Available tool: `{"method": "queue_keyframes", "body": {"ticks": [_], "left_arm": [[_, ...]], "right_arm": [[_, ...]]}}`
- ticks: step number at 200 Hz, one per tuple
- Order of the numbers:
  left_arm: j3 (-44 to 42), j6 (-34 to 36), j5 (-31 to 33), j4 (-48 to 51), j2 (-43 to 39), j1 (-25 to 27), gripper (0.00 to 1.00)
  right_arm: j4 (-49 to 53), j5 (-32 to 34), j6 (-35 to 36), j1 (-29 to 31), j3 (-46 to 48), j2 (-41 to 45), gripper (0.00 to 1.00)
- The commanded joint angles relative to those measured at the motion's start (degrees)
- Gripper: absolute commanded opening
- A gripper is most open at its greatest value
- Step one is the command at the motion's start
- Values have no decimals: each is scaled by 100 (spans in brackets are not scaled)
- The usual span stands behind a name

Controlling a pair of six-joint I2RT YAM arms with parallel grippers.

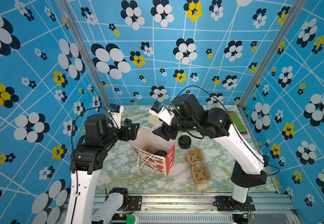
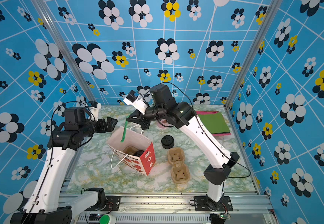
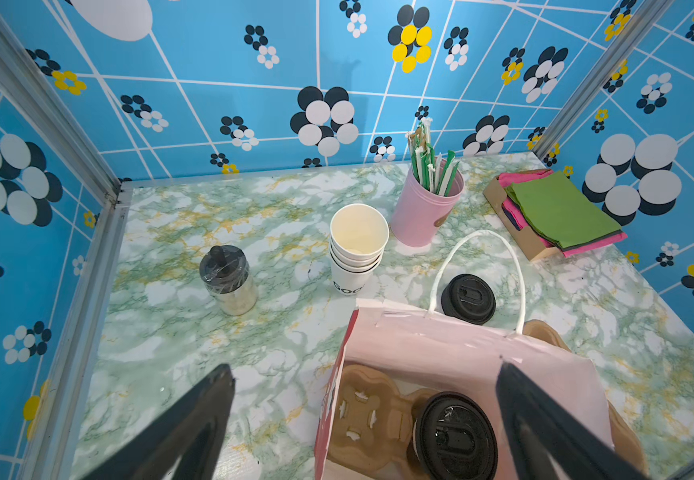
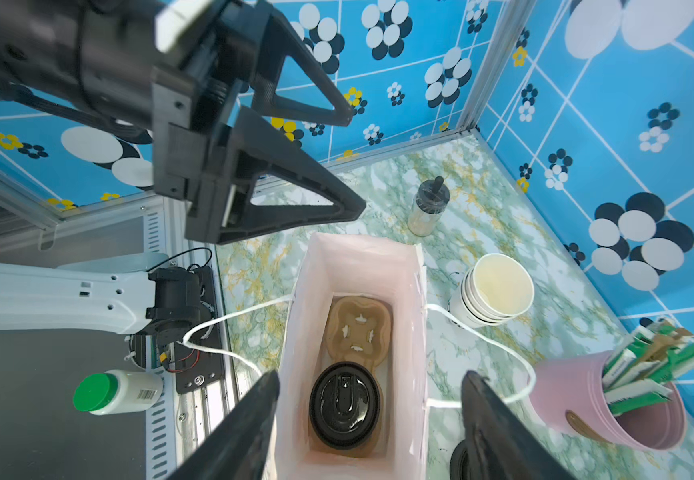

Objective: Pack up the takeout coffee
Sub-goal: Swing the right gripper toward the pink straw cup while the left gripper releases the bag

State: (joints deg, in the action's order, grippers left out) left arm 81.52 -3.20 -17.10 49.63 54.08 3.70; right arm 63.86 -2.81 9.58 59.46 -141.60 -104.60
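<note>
The takeout coffee (image 4: 344, 405), of which only the black lid shows, stands in a brown carrier at the bottom of the open red-and-white paper bag (image 4: 357, 257). The lid also shows inside the bag in both top views (image 1: 160, 153) (image 2: 138, 153) and in the left wrist view (image 3: 455, 436). My right gripper (image 4: 372, 374) hangs open straight above the bag's mouth, with nothing between its fingers. My left gripper (image 3: 364, 368) is wide open and empty, raised at the bag's left rim (image 1: 136, 129). In a top view a green straw (image 2: 123, 130) hangs over the bag's far wall below the right gripper (image 2: 136, 122).
A loose brown carrier (image 1: 198, 164) lies right of the bag, with a pile of black lids (image 1: 184, 141) behind it. A stack of lidless cups (image 3: 357, 249), a pink cup of straws (image 3: 424, 208), a shaker jar (image 3: 226, 274) and napkins (image 3: 561, 212) stand along the back.
</note>
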Motion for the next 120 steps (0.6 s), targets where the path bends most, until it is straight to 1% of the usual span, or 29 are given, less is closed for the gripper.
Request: {"method": "queue_keyframes", "body": {"ticks": [1, 30, 55, 69, 86, 104, 120], "left_arm": [[136, 107, -291, 235, 128, -31, 99], [200, 100, -298, 262, 336, -36, 99], [200, 74, -322, 186, 533, -36, 100], [189, 83, -370, 120, 646, -36, 100], [198, 74, -365, 69, 767, -30, 100], [224, 75, -360, 17, 889, -36, 100], [222, 87, -353, -30, 974, -36, 100]], "right_arm": [[-804, 290, -196, -336, 945, 622, 73], [-1842, 281, -571, -1128, 2399, 1379, 71], [-2450, 188, -696, -1868, 3073, 1519, 67], [-2651, 50, -614, -2222, 3210, 1350, 65], [-2812, -325, -471, -2591, 3190, 955, 63], [-2998, -756, -353, -2931, 3057, 466, 60], [-3011, -941, -275, -3169, 2769, -17, 56]]}}
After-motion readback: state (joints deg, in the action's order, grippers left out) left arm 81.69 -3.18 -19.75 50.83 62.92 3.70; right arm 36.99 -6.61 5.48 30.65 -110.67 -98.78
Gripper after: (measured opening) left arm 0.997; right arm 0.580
